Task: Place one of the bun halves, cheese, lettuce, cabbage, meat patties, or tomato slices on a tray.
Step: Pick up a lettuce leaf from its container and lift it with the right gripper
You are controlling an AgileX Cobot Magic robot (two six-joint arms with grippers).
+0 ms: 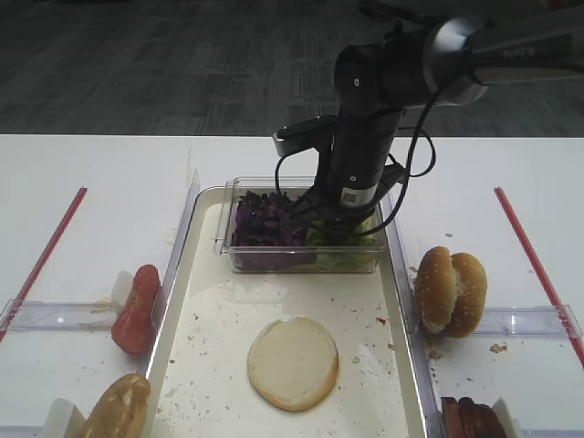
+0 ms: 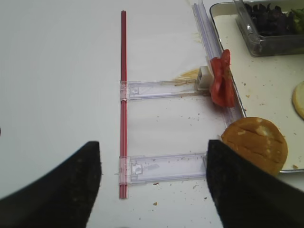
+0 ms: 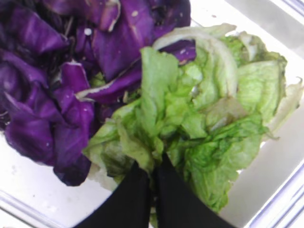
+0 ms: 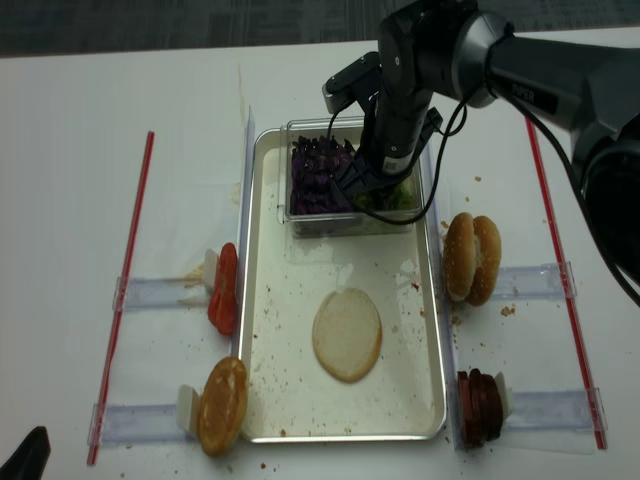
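My right gripper reaches down into a clear box at the far end of the off-white tray, shut on a clump of green lettuce. Purple cabbage fills the box's left half. One bun half lies cut face up on the tray. Off the tray stand more bun halves, tomato slices and meat patties. No cheese shows in any view. My left gripper hangs open over the table left of the tray, holding nothing.
Red strips run down both sides of the table. Clear plastic holders lie across it beside the tray. A plain bun half leans at the tray's near left corner. Crumbs speckle the tray.
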